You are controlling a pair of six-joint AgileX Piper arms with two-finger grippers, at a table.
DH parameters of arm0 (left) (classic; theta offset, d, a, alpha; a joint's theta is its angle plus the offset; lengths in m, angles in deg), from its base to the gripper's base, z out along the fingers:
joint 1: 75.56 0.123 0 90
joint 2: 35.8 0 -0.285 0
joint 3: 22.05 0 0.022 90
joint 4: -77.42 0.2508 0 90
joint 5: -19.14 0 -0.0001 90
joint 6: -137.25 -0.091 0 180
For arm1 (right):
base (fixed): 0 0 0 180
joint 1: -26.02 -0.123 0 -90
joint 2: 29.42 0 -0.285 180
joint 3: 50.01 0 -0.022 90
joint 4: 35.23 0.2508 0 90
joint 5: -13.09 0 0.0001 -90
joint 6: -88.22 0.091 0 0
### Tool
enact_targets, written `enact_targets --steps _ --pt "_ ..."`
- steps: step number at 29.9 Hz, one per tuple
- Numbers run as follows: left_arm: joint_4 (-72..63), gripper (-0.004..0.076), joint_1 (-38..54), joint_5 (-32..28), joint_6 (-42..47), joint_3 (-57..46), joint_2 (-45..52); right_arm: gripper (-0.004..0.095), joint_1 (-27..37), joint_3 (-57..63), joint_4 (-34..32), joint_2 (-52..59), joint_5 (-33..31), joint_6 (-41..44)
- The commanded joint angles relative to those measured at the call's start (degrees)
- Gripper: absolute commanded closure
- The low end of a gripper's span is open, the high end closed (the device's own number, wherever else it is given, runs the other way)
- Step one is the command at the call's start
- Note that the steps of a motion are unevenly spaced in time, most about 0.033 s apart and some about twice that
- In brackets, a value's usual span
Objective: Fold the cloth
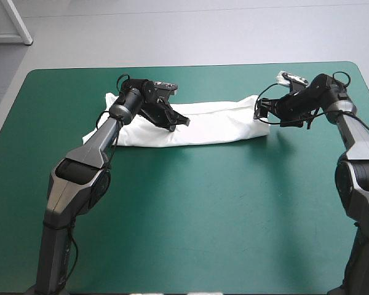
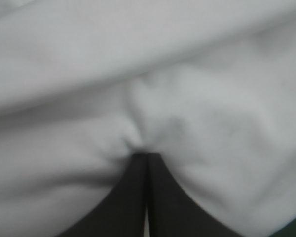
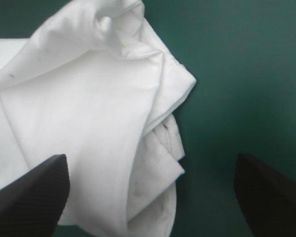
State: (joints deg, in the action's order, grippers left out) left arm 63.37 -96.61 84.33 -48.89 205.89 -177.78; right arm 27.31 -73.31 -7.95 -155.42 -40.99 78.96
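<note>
The white T-shirt [image 1: 216, 125] lies as a long folded strip across the far half of the teal-green table [image 1: 203, 215]. My left gripper [image 1: 177, 123] rests on the strip left of its middle. In the left wrist view its black fingers [image 2: 160, 197] meet in a point, and the T-shirt [image 2: 212, 98] puckers where they touch it. My right gripper [image 1: 262, 115] is at the strip's right end, open. In the right wrist view the layered end of the T-shirt [image 3: 89, 98] lies between the spread fingers [image 3: 39, 185], nearer one of them.
Bare teal-green cover [image 3: 246, 59] runs beyond the shirt's right end and over the whole near half of the table. A white frame leg [image 1: 18, 24] stands on the floor past the far left corner.
</note>
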Motion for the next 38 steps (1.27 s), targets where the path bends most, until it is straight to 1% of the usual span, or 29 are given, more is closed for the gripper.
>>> enact_targets --steps 1,3,5,9,14,16,20,21,24,29,34,38 --pt "-2.52 0.0733 -1.44 -0.93 1.19 0.45 1.24 0.0073 -0.07 -1.53 5.23 0.93 1.97 -2.73" --pt "-2.52 0.0733 -1.44 -1.25 1.28 0.45 1.24 0.0077 -0.38 -1.53 6.74 -0.26 1.68 -3.42" --pt "-2.40 0.0733 -1.44 -1.27 1.28 0.45 1.24 0.0110 -1.02 -1.53 6.94 -1.12 1.08 -3.57" --pt "-2.40 0.0733 -1.44 -1.37 1.43 0.45 1.24 0.0260 -3.53 -1.53 7.02 -1.81 0.94 -4.45" --pt "-2.40 0.0733 -1.44 -1.12 1.57 0.45 1.24 0.0442 -6.06 -1.53 6.16 -1.81 3.18 -4.60" --pt "-2.40 0.0733 -1.44 -0.98 1.57 0.45 1.24 0.0568 -6.21 -1.53 5.78 -1.70 4.39 -4.48" --pt "-2.40 0.0733 -1.44 -0.90 1.57 0.45 1.11 0.0894 -6.21 -2.64 5.54 -0.82 5.30 -4.36" --pt "-2.50 0.0733 -1.44 -0.86 1.57 0.45 1.11 0.0925 -6.21 -3.10 5.54 -0.47 5.17 -4.35" --pt "-2.63 0.0733 -1.44 -0.87 1.57 0.45 1.11 0.0923 -6.31 -5.36 6.17 1.41 3.92 -4.35" --pt "-2.73 0.0733 -1.44 -0.86 1.57 0.45 1.11 0.0923 -6.43 -11.59 9.36 4.17 0.39 -3.30" --pt "-3.37 0.0733 -1.44 0.26 1.57 0.45 1.11 0.0923 -9.51 -20.03 10.61 4.82 -2.32 -1.33" --pt "-5.69 0.0733 -1.44 1.49 1.15 0.45 1.11 0.0923 -12.91 -24.56 10.61 4.82 -1.65 -0.93"
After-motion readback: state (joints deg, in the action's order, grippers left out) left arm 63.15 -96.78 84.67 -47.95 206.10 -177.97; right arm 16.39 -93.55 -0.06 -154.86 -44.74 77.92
